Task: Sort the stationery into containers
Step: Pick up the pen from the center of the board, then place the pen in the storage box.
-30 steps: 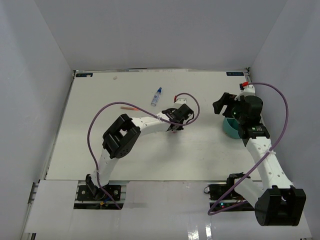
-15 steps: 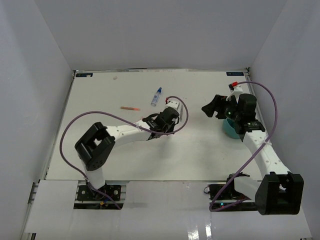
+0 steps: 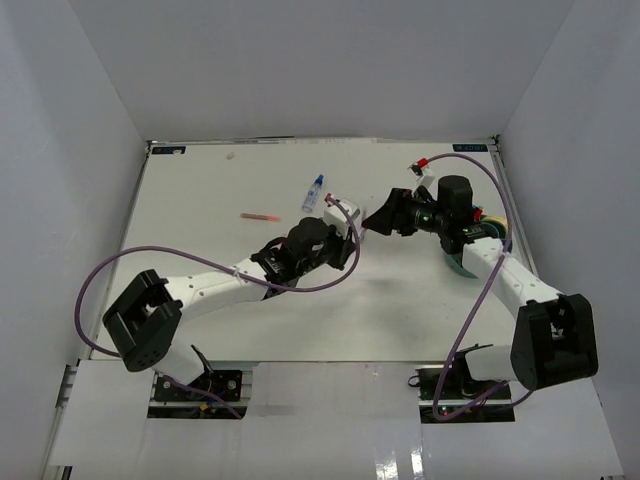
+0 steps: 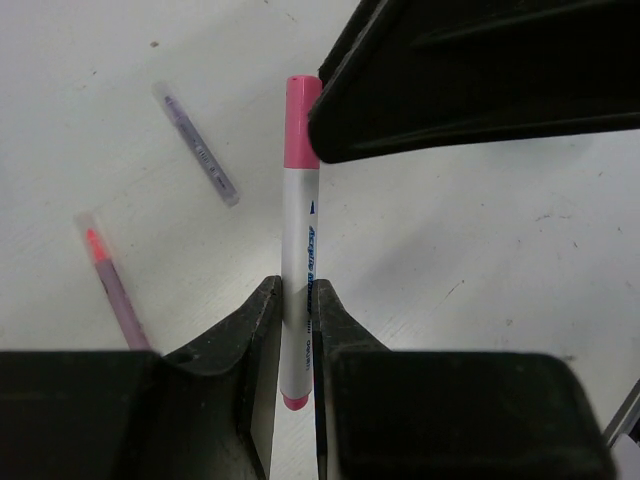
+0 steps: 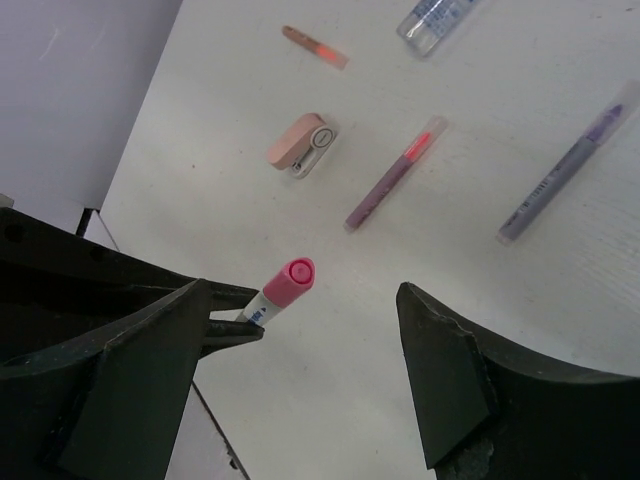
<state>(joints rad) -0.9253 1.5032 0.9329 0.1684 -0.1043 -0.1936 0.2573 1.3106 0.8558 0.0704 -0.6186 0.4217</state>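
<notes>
Pink-capped pen (image 4: pixel 300 230), a slim white cylindrical barrel with printed lettering, is pinched between the matte black fingers of the left gripper (image 4: pixel 297 292) over the white mid-table (image 4: pixel 480 260). The right gripper (image 5: pixel 303 290) has its jaws spread wide, facing the rounded cap end.

The white table (image 3: pixel 200 220) carries a blue-capped clear bottle (image 3: pixel 314 192) toward its far edge, with a short orange pen (image 3: pixel 262 216) a little nearer and to the left. The teal bowl (image 3: pixel 457 265) stands by the right edge. A small pinkish item with a round hub, an orange-tipped clear pen (image 5: pixel 395 172) and a purple pen (image 5: pixel 565 175) lie flat, apart.
</notes>
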